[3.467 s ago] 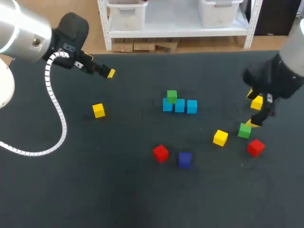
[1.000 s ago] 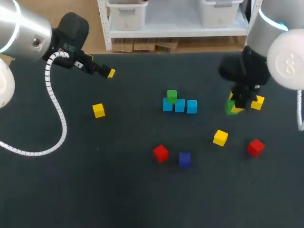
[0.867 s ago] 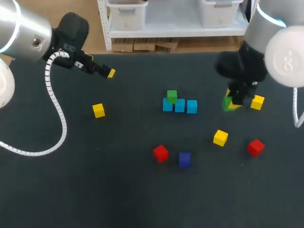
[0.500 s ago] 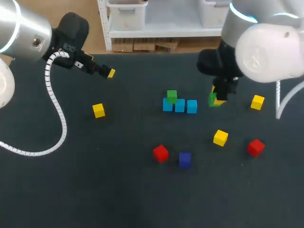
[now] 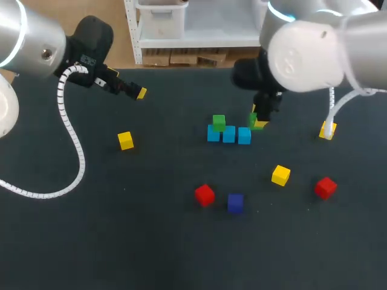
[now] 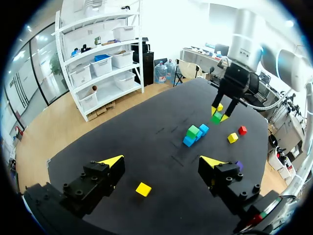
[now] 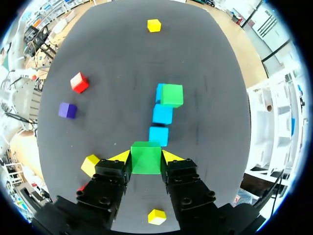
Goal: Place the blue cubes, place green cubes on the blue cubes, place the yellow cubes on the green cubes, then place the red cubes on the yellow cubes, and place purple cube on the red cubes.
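Three blue cubes [image 5: 228, 134] lie in a row mid-table, and a green cube [image 5: 219, 122] sits on the leftmost one. My right gripper [image 5: 259, 121] hangs just above the row's right end, shut on a second green cube [image 7: 145, 157]; the nearest blue cube [image 7: 158, 135] lies just ahead of it. My left gripper [image 6: 164, 161] is open and empty, held high over the far left [image 5: 136, 92]. Yellow cubes lie at the left [image 5: 125, 140], right of centre [image 5: 280, 175] and far right [image 5: 327, 130]. Red cubes [image 5: 204, 194] [image 5: 325, 187] and a purple cube [image 5: 235, 203] lie nearer the front.
The black table top [image 5: 121, 241] stretches wide around the cubes, with open cloth at the front and left. The far edge borders a white shelf unit. My right arm's big body [image 5: 308, 48] hangs over the table's back right.
My right arm has carried the green cube leftward from beside the far-right yellow cube to the right end of the blue row. The left arm has not moved.
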Available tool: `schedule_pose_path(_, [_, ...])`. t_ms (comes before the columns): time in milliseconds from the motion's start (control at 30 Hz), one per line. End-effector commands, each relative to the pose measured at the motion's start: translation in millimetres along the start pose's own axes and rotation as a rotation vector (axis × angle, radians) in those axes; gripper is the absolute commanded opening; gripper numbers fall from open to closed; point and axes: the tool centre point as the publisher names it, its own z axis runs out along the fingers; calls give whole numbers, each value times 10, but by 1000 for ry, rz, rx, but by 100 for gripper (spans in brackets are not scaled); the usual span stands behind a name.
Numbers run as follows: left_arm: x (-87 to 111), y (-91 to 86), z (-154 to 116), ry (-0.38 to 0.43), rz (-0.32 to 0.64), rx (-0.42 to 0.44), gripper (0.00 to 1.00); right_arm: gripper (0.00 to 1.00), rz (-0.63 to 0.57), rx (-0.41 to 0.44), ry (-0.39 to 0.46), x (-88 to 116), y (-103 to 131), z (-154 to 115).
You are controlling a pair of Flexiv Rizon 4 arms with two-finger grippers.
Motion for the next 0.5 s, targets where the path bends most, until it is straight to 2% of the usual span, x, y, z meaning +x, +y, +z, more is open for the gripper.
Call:
schedule_pose_path(33, [2,9,6,-2,1,2,100,4,14,-34,5,-121,-120,94])
schedule_pose_path(233, [2,9,6,-2,1,2,100,3,48,-50,7,-225,-153,165])
schedule_pose_path(500, [2,9,6,-2,1,2,100,2,81,-60,16,-224,-152,215])
